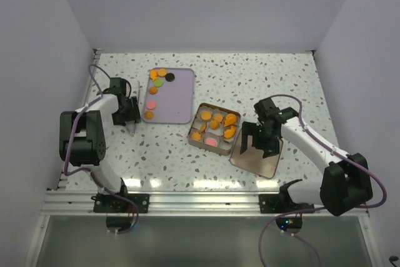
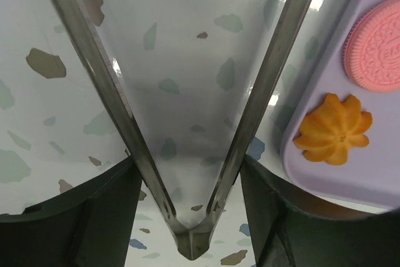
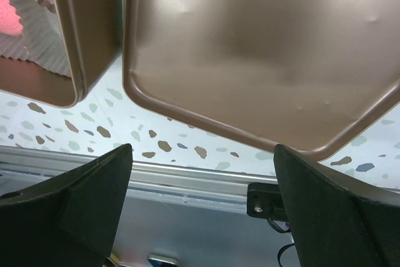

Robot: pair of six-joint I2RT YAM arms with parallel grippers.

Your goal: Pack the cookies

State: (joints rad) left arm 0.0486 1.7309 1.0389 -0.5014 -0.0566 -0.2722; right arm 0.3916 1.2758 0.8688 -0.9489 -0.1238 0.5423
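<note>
Several cookies lie along the left side of the lilac tray [image 1: 178,98]: orange [image 1: 149,115], pink [image 1: 150,104], green [image 1: 158,82] and black [image 1: 170,77]. More orange cookies [image 1: 217,118] and a pink one [image 1: 212,142] sit in paper cups in the brown tin [image 1: 194,124]. My left gripper [image 1: 129,112] is opening around metal tongs [image 1: 132,127] just left of the tray; the tongs [image 2: 131,123] are spread and empty over the table [image 2: 187,54], beside a pink cookie [image 2: 375,45] and an orange star [image 2: 334,129]. My right gripper [image 1: 256,145] hangs open above the tin's lid [image 1: 265,159].
The lid [image 3: 262,48] lies flat on the table right of the tin [image 3: 69,35], near the front edge. The aluminium rail [image 1: 200,201] runs along the table's near edge. White walls close in the left, right and back.
</note>
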